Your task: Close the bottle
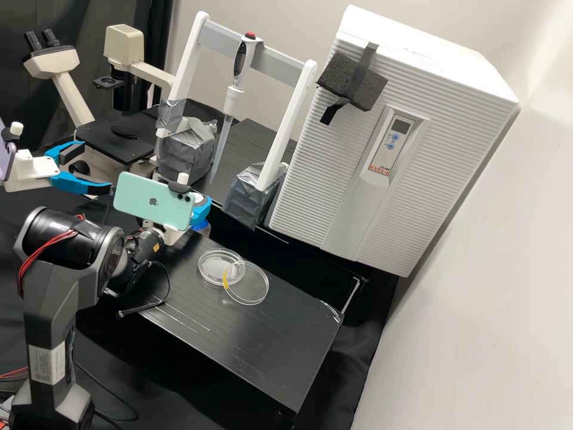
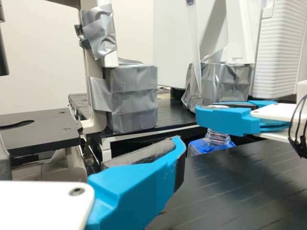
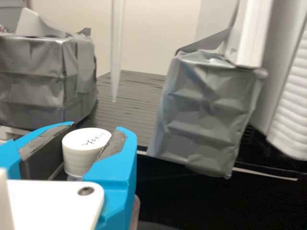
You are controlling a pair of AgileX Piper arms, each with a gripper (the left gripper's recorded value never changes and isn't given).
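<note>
A clear bottle with a blue label (image 2: 207, 146) stands at the far edge of the black bench, its threaded neck (image 2: 218, 138) bare. My right gripper (image 2: 225, 119) hangs directly over that neck. In the right wrist view the right gripper (image 3: 86, 148) is shut on a white ribbed cap (image 3: 85, 143), held upright between the pads. From the high view, the right gripper (image 1: 202, 214) sits behind a mint phone (image 1: 152, 200) on its wrist. My left gripper (image 1: 95, 166) is off to the left near the microscope stage, open and holding nothing; one of its fingers (image 2: 144, 177) points toward the bottle.
Two clear petri dishes (image 1: 221, 266) (image 1: 246, 283) lie on the black bench (image 1: 268, 340). A pipette (image 1: 230, 107) hangs from a white stand with tape-wrapped feet (image 1: 185, 146) (image 1: 253, 191). A large white machine (image 1: 388, 137) stands at the right and a microscope (image 1: 113, 60) at the back left.
</note>
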